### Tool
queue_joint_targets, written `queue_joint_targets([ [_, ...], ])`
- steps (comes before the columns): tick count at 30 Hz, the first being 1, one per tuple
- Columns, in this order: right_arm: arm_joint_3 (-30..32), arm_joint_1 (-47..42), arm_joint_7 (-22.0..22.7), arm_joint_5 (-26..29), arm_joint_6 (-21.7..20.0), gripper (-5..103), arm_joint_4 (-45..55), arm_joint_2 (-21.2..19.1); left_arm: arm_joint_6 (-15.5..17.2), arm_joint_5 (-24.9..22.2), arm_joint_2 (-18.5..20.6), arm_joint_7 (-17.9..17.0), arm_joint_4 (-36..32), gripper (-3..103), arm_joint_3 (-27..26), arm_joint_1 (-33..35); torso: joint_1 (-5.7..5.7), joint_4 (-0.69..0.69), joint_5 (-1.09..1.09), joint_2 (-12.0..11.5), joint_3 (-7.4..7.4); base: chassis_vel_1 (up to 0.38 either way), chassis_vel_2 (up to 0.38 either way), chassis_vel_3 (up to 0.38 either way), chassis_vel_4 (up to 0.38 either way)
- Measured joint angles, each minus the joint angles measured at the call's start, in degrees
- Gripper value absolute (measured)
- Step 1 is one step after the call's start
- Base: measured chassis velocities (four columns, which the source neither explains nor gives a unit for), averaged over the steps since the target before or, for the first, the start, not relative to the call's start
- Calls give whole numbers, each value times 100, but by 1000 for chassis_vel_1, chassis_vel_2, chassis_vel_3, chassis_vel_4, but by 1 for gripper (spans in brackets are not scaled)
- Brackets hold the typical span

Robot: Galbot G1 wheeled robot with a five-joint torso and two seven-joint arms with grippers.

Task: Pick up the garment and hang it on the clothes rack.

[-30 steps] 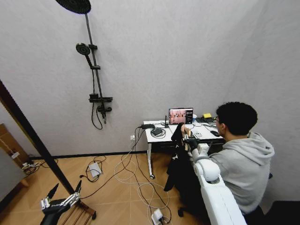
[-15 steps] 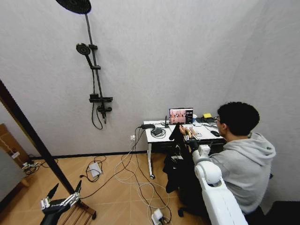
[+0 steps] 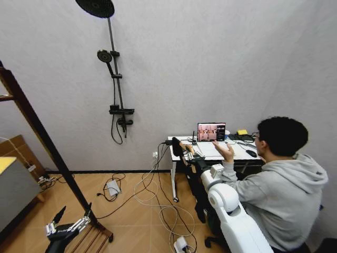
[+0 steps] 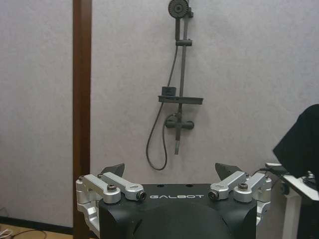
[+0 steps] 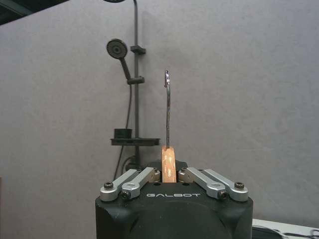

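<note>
A: Where is the garment [image 3: 196,182] right now?

B: We see it in the head view, a thin black shirt hanging from a light wooden hanger [image 5: 168,163]. It hangs in the air in front of the white desk [image 3: 210,153], held up at the end of the robot's white right arm.

A: How is the right gripper [image 5: 169,175] holding it?

B: In the right wrist view we see its two fingers pressed against either side of the hanger's wooden neck, pinching it. The metal hook [image 5: 167,107] stands straight up above the fingers.

A: And the left gripper [image 4: 169,171]?

B: We see it at the robot's left, well above the floor. In the left wrist view its dark fingertips [image 4: 112,170] are spread wide apart with nothing between them.

A: Where is the clothes rack [image 3: 37,132]?

B: We see a dark reddish-brown wooden post of it running slantwise down the left side of the head view, with a short stub of bar near the top and a slatted shelf at the bottom, just beside the left gripper. The garment is well apart from it, over on the right.

A: What else surrounds them?

B: A black shower fitting [image 3: 113,79] is mounted on the grey wall between rack and desk. A laptop [image 3: 211,131] sits open on the desk, cables [image 3: 152,195] trail across the wooden floor, and a person in a grey hoodie [image 3: 279,184] sits at the desk with one hand raised, not touching the garment.
</note>
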Motion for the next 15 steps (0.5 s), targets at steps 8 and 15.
queue_joint_targets([
  [8,-47,-91,45,373,-28,10,248,-271,0,0,0,0,0,100,0,0,1,-1,2,0,0,111,111,109,104],
  [15,146,-349,57,471,-120,10,592,-446,0,0,0,0,0,100,0,0,0,-2,1,0,0,125,122,122,120],
])
